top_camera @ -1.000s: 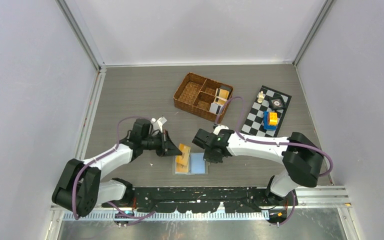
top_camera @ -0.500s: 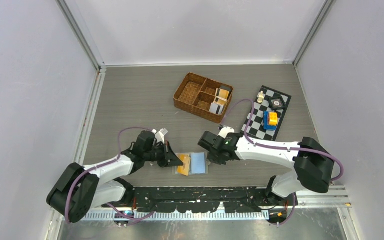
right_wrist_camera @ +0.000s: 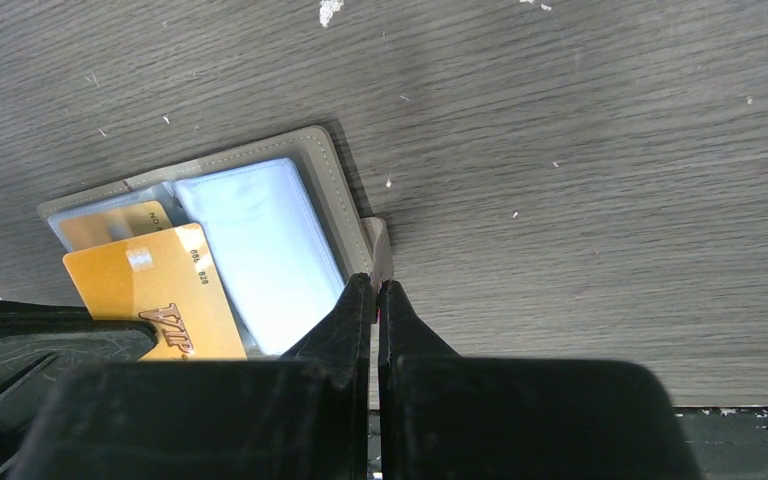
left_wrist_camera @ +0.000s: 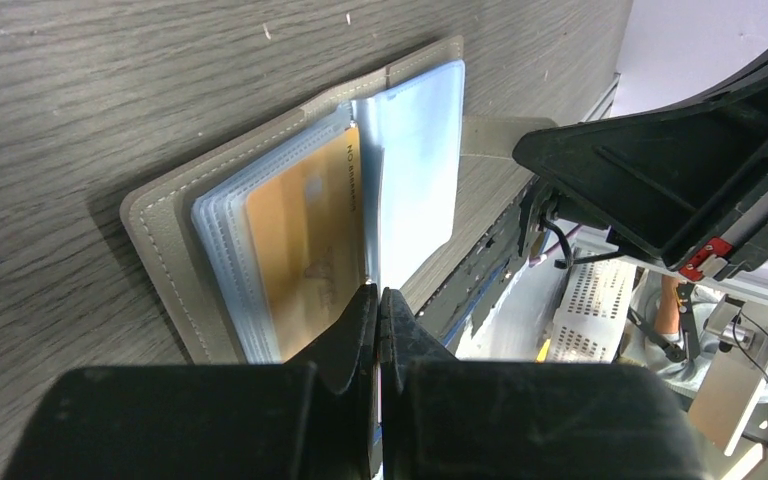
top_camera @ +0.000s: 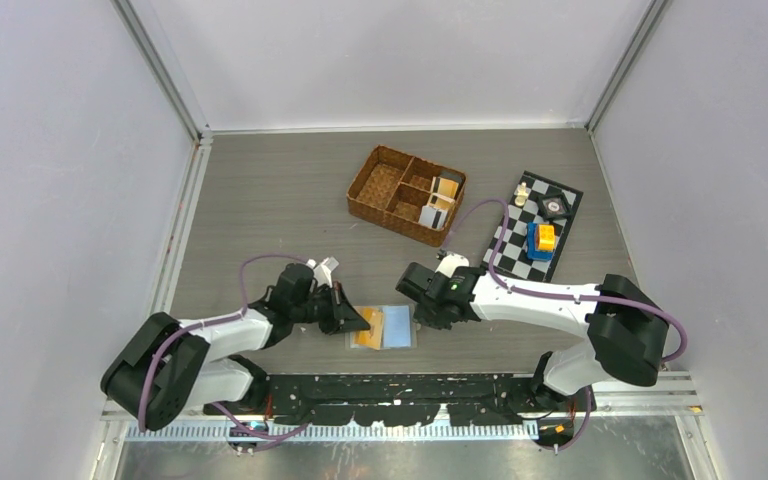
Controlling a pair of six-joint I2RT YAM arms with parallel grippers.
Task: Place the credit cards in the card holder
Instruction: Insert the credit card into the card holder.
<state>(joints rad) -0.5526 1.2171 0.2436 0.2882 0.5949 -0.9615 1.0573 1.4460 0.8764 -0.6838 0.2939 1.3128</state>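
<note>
The grey-olive card holder point(top_camera: 400, 327) lies open near the table's front edge, blue sleeves up point(right_wrist_camera: 260, 245). My left gripper point(top_camera: 358, 322) comes in from the left, shut on the long edge of a gold credit card point(top_camera: 367, 330). That card point(right_wrist_camera: 155, 285) rests askew over the holder's left sleeves point(left_wrist_camera: 300, 250). A second gold card point(right_wrist_camera: 110, 222) sits inside a sleeve beneath it. My right gripper point(top_camera: 422, 322) is at the holder's right edge, shut on its snap tab point(right_wrist_camera: 380, 245). In both wrist views the jaws are pressed together point(left_wrist_camera: 378, 292) point(right_wrist_camera: 376, 285).
A brown wicker basket point(top_camera: 380, 185) stands at the back middle, with more cards upright in its right compartments point(top_camera: 440, 200). A checkered mat point(top_camera: 520, 240) with a blue-and-yellow block point(top_camera: 540, 240) lies at the right. The black base rail point(top_camera: 410, 385) runs just in front of the holder.
The left gripper has come down and forward with the gold card, from tilted above the holder to low on its left half. The right gripper also shifted slightly forward, then held still.
</note>
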